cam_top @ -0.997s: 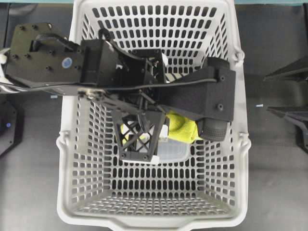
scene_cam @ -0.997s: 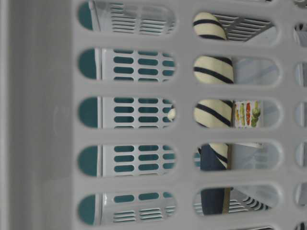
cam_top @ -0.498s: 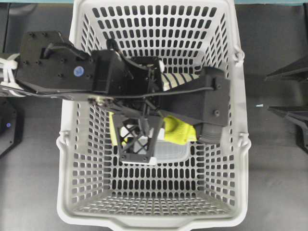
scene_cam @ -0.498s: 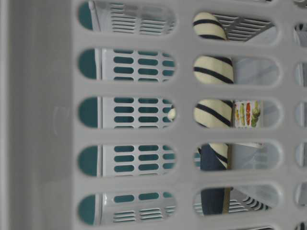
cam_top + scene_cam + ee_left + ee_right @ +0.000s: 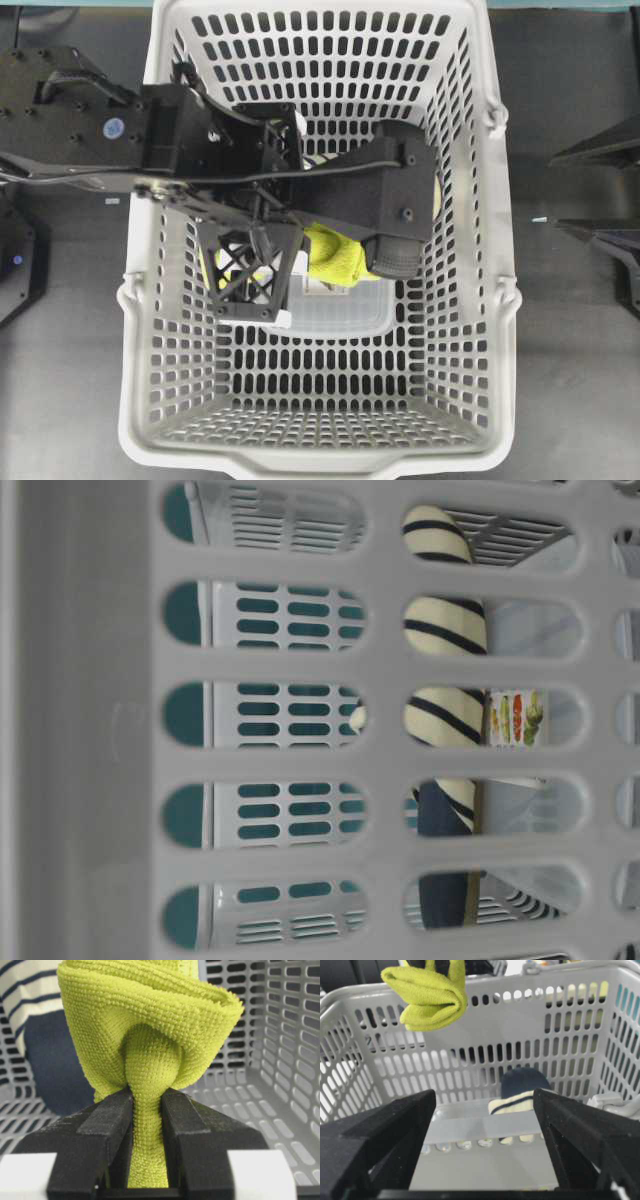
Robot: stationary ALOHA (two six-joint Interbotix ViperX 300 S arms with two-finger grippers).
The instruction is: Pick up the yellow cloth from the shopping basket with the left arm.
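a dark, matte counter (image 5: 570,350) carries the shopping basket (image 5: 500,330), which fills the middle of the overhead view; its light grey slotted walls and thick rim run nearly from top to bottom of that picture. little of the room beyond the counter shows.

inside the basket, the right wrist view shows a striped slipper (image 5: 520,1102), cream and navy, lying toward the far wall, with a clear flat container (image 5: 485,1127) in front of it on the floor. through the slots in the table-level view the same slipper (image 5: 445,625) appears next to a small label with coloured fruit or vegetable pictures (image 5: 517,717).

the left arm (image 5: 90,125) reaches in over the basket's left rim. its end effector (image 5: 146,1110) is clamped on the yellow cloth (image 5: 150,1035): the two black fingers (image 5: 107,1120) press a narrow pinch of terry between them, and the rest of the cloth balloons out in a folded bunch beyond the tips. in the right wrist view the cloth (image 5: 427,997) hangs clear above the basket floor, near the height of the rim, touching nothing below it. overhead, the cloth (image 5: 335,255) shows just under the arm's black body.

the right end effector (image 5: 485,1105) stands with its fingers wide apart, holding nothing, looking into the basket from one end.
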